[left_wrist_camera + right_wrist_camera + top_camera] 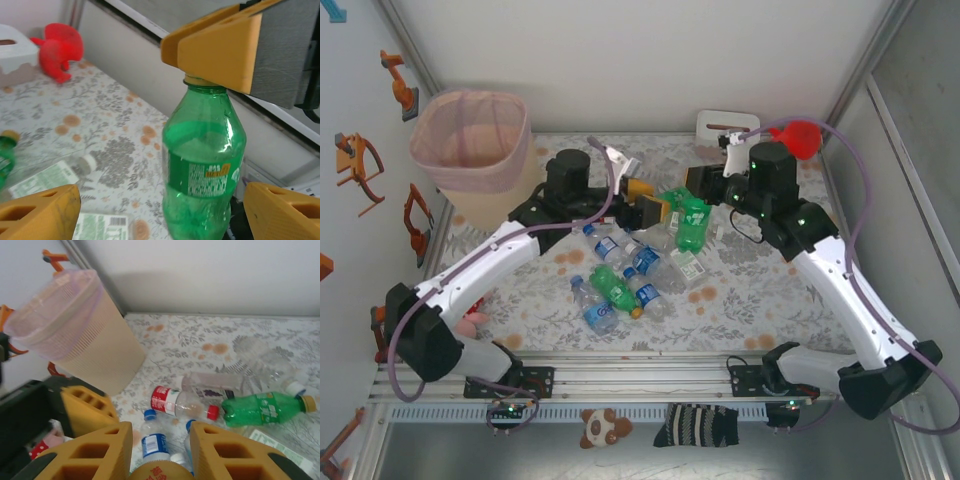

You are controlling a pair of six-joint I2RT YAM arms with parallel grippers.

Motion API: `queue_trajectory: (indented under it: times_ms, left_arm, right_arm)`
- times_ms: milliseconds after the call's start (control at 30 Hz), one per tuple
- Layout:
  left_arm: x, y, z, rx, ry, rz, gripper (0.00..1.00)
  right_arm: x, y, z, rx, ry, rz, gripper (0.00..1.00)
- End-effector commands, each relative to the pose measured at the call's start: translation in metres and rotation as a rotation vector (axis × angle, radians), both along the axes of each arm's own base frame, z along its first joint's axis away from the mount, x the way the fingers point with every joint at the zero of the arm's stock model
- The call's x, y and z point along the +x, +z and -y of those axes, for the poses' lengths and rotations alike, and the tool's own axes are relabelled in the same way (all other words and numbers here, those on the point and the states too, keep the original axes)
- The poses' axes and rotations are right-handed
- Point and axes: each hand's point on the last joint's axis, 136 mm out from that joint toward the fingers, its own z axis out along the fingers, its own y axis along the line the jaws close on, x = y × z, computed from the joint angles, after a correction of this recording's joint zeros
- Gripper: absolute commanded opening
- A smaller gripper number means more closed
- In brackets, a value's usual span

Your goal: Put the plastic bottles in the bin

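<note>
The bin [470, 178] stands at the far left corner of the tabletop [770, 290], well apart from both arms. The left gripper [650, 200] is spread wide, its fingers [40, 212] still short of a green bottle [202, 170]. That bottle hangs upright, pinched at the cap by the right gripper [161, 456]. The other bottles [620, 282] lie heaped in the middle of the tabletop. The green bottle looks empty: light, smooth and thin-walled, likely to dent or slip under a hard squeeze. The labelled waist, below the stiffer neck, seems the best place for the left gripper to close.
</note>
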Motion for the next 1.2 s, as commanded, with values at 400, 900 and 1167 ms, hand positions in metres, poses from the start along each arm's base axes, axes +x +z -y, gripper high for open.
queue_trajectory:
  times_ms: [400, 900, 1167]
  left_arm:
    - [-0.034, 0.015, 0.06, -0.083, -0.206, 0.007, 0.87]
    - [-0.046, 0.012, 0.064, -0.092, -0.302, 0.016, 0.74]
    - [-0.047, 0.011, 0.065, -0.086, -0.311, 0.018, 0.64]
  right_arm:
    - [-0.011, 0.037, 0.0, 0.072, 0.004, 0.09, 0.26]
    - [-0.023, 0.055, 0.004, 0.1, 0.009, 0.144, 0.26]
    - [-0.023, 0.057, 0.004, 0.102, 0.012, 0.148, 0.26]
